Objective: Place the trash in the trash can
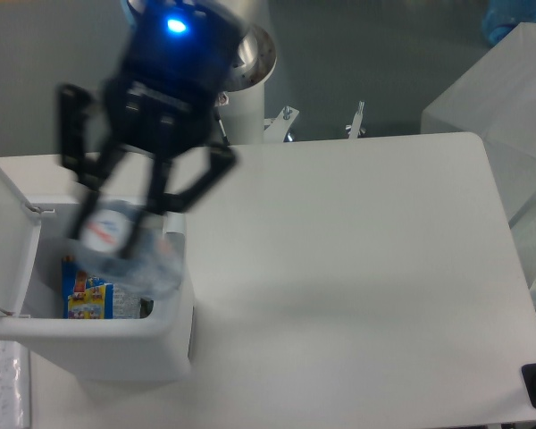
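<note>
We saw the gripper [116, 228] hanging over the open mouth of the trash can [116, 335], its black fingers [91, 207] clamped on the crushed clear plastic bottle [125, 246]. The bottle looked crumpled and see-through, with a pale rounded end bearing a small red mark near the fingertips, and its lower, dented body was still above the bin's rim on the side of the grey push panel [172, 255]. A blue light [174, 25] glowed on the gripper's dark body above. The trash can was a white rectangular bin standing at the left of the white worktop [357, 268], with its hinged lid [4, 237] tipped up and open at the far left. Inside the bin, partly hidden behind the bottle, lay the snack packet [87, 295], blue with orange and yellow print, flat against the bottom. The cartoon on it was too small and too covered for us to make out. Behind the gripper, the arm's white mounting column [246, 107] rose at the back edge of the worktop. A translucent plastic box [496, 89] stood off the right side.
</note>
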Available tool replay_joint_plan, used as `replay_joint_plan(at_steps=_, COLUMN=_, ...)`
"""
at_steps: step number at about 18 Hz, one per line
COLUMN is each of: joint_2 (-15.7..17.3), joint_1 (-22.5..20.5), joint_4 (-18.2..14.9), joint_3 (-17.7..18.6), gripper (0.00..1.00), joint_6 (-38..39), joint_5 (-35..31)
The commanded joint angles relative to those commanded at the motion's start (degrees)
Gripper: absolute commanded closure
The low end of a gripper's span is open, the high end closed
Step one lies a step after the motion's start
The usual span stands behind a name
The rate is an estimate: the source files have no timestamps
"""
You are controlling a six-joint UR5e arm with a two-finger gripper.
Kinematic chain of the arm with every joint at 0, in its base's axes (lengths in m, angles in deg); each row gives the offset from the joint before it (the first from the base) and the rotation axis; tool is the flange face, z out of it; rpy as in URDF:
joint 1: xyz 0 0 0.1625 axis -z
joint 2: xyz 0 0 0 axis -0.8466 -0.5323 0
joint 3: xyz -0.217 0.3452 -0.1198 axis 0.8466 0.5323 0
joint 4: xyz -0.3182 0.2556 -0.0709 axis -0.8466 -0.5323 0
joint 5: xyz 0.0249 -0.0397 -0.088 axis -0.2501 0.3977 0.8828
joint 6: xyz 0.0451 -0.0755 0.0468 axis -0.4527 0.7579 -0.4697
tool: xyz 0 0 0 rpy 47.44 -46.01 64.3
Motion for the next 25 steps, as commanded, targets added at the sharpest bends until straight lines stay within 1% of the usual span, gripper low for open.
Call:
replay_joint_plan(at_steps=2, joint_2=1.41, joint_1=0.27, joint_4=0.09, joint_3=2.81, gripper=0.99, joint_6=-0.27, joint_5=0.09)
replay_joint_plan(at_steps=4, joint_2=2.99, joint_1=0.44, joint_4=0.18, joint_3=6.58, gripper=0.99, joint_6=-1.92, joint_5=0.61)
replay_joint_plan(at_steps=6, joint_2=3.61, joint_1=0.44, joint_4=0.44, joint_3=9.58, gripper=0.96, joint_6=-4.12, joint_5=0.61)
replay_joint_plan(at_steps=9, joint_2=4.06, joint_1=0.62, joint_4=0.44, joint_3=12.04, gripper=0.95, joint_6=-4.57, joint_5=0.61)
replay_joint_plan(at_steps=15, joint_2=4.49, joint_1=0.97, joint_4=0.53, joint_3=15.3, gripper=0.94, joint_6=-4.83, joint_5=0.61)
replay_joint_plan(at_steps=17, joint_2=4.93, joint_1=0.97, joint_4=0.53, joint_3=16.96, gripper=0.84, joint_6=-7.28, joint_5=0.61)
replay_joint_plan(at_steps=18, joint_2=5.2, joint_1=0.97, joint_4=0.53, joint_3=17.76, gripper=0.74, joint_6=-8.78, joint_5=0.53)
replay_joint_plan(at_steps=19, joint_2=5.55, joint_1=0.97, joint_4=0.53, joint_3=18.46, gripper=0.52, joint_6=-10.01, joint_5=0.61)
replay_joint_plan(at_steps=20, joint_2=5.81, joint_1=0.97, joint_4=0.44, joint_3=19.25, gripper=0.38, joint_6=-11.07, joint_5=0.61)
replay_joint_plan(at_steps=21, joint_2=6.25, joint_1=0.97, joint_4=0.44, joint_3=19.87, gripper=0.17, joint_6=-12.03, joint_5=0.53)
replay_joint_plan(at_steps=22, joint_2=6.69, joint_1=0.97, joint_4=0.35, joint_3=20.4, gripper=0.01, joint_6=-12.74, joint_5=0.18)
replay_joint_plan(at_steps=25, joint_2=8.44, joint_1=0.54, joint_4=0.35, joint_3=23.64, gripper=0.0, joint_6=-13.1, joint_5=-0.26)
